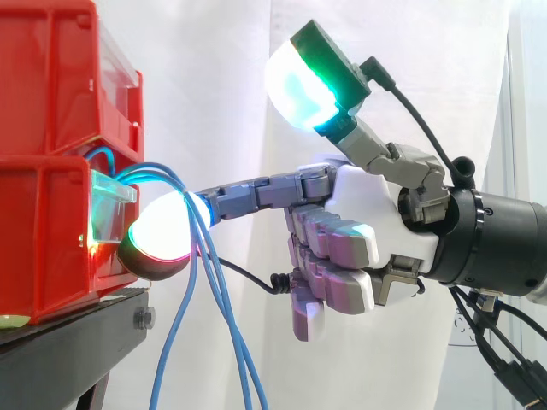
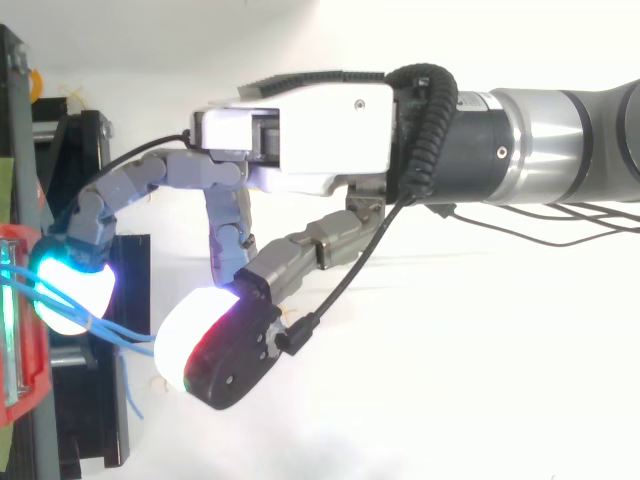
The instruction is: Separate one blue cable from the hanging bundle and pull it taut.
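Note:
Several thin blue cables (image 1: 205,282) come out of the lower red bin (image 1: 43,248) and hang down past the black stand (image 1: 68,337). My hand (image 1: 376,231) reaches in from the right at bin height. One finger is stretched toward the bin, and its glowing fingertip (image 1: 162,231) lies against the cables where they leave the bin. In the top view the cables (image 2: 110,330) run across that fingertip (image 2: 65,295). The thumb's pad (image 1: 299,85) stands far apart from it, holding nothing. The other fingers are folded against the palm. No cable is pinched.
A second red bin (image 1: 47,77) is stacked on the lower one, with a clear label holder (image 1: 111,201) at the lower bin's front. A white curtain (image 1: 214,85) hangs behind. The stand's edge (image 2: 100,400) lies below the fingertip.

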